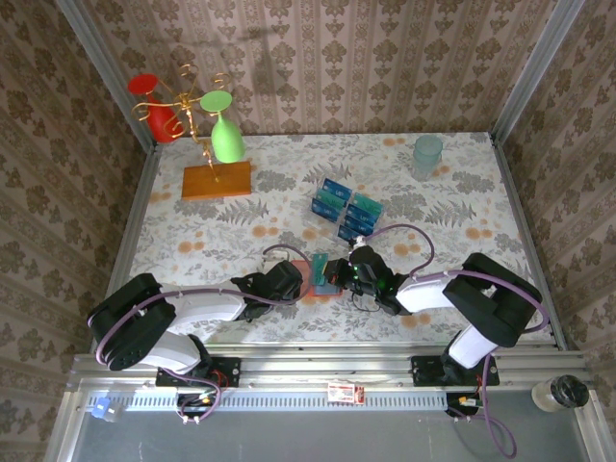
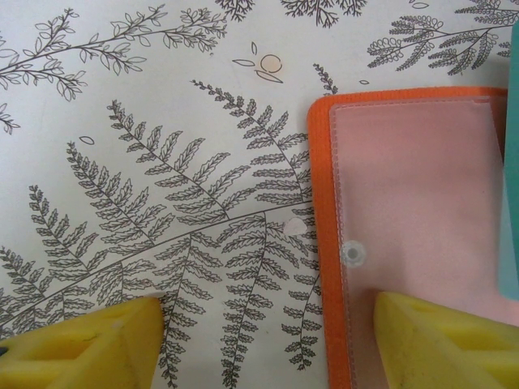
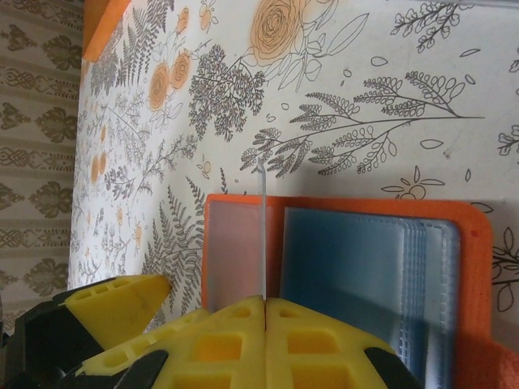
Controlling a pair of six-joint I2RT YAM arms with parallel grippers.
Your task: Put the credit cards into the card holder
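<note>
Card holder [image 3: 365, 275] lies open on the fern-print tablecloth [image 2: 162, 162] between the two arms, grey-blue sleeves facing up. The right gripper [image 3: 265, 301] has its yellow jaws pressed together on a teal credit card [image 3: 263, 235], held on edge over the holder. The left gripper [image 2: 268, 312] stands spread, one finger [image 2: 438, 340] over the holder's clear pocket, the other over cloth. More cards [image 1: 346, 210] sit stacked farther back.

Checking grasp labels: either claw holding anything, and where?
Right claw pinches a credit card by its near end, edge-on over the open card holder. Left claw is open, holding nothing.
</note>
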